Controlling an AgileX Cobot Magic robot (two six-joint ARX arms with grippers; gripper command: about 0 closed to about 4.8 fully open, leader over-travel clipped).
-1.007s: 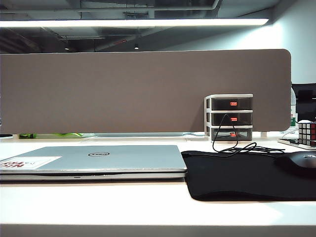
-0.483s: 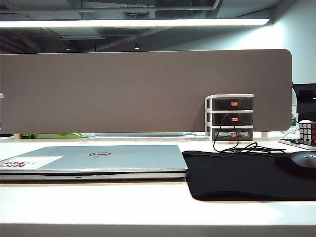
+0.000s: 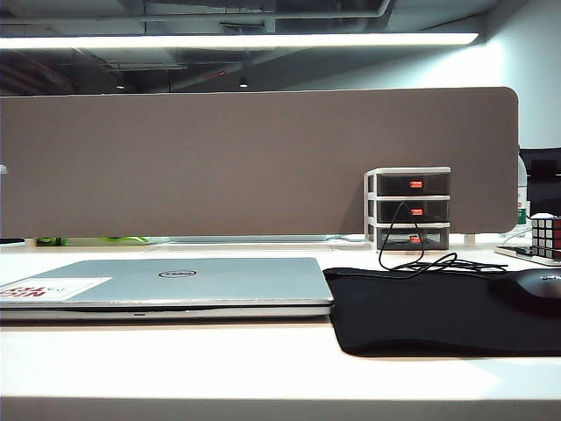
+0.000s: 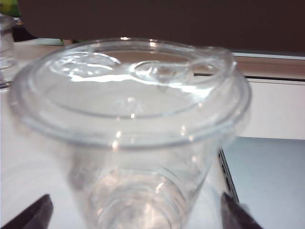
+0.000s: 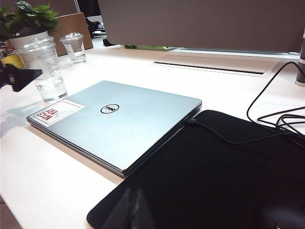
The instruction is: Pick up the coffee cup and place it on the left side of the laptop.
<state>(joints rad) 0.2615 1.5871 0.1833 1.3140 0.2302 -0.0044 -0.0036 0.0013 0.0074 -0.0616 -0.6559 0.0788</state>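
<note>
Nothing shifts in the exterior view: the left gripper (image 4: 136, 217) stands wide open astride the coffee cup (image 4: 131, 138), beside the laptop (image 4: 267, 181), apparently set there; right gripper unseen.

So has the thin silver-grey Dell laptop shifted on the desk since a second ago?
No. The thin silver-grey Dell laptop keeps its right edge against the black mouse pad, just as in the earlier exterior pictures.
</note>
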